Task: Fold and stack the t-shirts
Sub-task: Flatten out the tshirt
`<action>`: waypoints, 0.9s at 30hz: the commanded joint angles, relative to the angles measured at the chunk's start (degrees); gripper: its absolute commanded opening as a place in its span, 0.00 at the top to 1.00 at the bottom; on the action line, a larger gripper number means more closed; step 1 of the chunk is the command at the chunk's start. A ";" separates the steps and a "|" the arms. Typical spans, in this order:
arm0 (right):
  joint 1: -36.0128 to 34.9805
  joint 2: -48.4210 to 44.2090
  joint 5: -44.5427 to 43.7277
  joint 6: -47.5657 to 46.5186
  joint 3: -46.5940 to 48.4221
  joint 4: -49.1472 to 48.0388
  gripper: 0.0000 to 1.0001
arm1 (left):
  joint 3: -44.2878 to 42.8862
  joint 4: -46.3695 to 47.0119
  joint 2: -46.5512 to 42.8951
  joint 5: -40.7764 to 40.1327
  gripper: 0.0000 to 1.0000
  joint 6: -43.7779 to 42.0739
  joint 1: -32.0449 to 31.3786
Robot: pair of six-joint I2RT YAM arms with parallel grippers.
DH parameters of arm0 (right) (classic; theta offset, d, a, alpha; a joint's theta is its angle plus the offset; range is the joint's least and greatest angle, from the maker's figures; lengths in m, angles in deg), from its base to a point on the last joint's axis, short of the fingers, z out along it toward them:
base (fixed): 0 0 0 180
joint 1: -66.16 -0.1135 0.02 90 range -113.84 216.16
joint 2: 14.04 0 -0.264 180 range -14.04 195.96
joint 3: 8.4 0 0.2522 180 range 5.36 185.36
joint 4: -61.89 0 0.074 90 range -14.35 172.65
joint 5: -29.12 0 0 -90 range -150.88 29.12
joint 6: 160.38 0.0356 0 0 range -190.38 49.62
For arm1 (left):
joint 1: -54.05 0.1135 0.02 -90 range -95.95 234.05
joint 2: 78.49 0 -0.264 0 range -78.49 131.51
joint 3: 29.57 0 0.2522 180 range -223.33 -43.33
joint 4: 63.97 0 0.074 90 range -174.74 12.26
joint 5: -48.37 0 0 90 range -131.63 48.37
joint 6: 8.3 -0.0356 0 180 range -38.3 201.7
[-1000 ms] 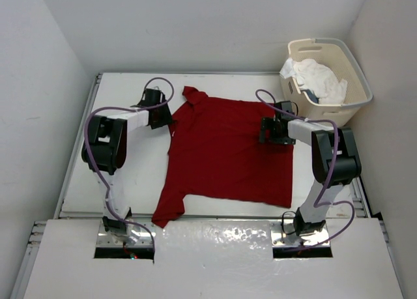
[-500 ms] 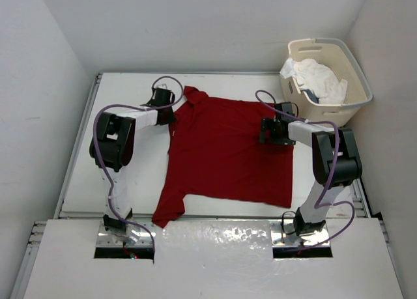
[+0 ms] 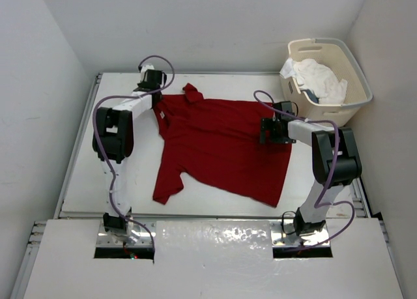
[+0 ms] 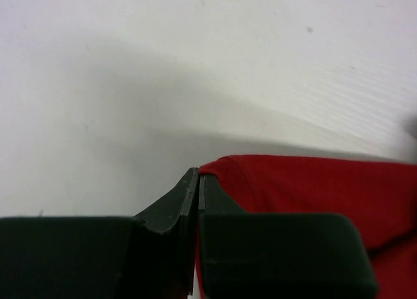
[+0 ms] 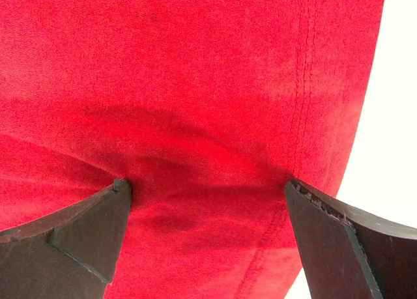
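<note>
The deep red t-shirt lies spread and skewed on the white table. My left gripper is at the far left, shut on the shirt's far-left edge; in the left wrist view the jaws pinch red cloth. My right gripper is open, its fingertips pressed down on the shirt's right side. The white t-shirt is bunched in the basket. A sliver of dark blue cloth shows beneath it.
The cream laundry basket stands at the far right corner of the table. Walls close in on the left, back and right. Purple cables loop over both arms.
My left gripper moved toward the far left corner with the shirt's edge in it. The shirt was dragged and turned, its near hem sliding away from the front edge. The right gripper stayed put.
</note>
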 commanded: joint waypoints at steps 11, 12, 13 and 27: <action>-3.55 1.05 0.19 -12.07 10.56 9.95 0.01 | -20.02 -8.13 2.67 5.86 0.18 -5.50 1.00; -4.43 0.26 -0.59 -12.25 11.19 11.70 0.01 | -20.21 -9.99 0.40 5.86 0.11 -4.53 1.08; -6.53 -0.71 -1.99 -11.65 11.46 12.33 0.01 | -19.86 -13.66 -1.18 6.04 0.03 -2.17 1.00; -11.47 -38.58 -1.83 7.08 -20.69 20.57 0.01 | 46.47 -16.34 -53.21 12.97 0.01 23.42 -23.06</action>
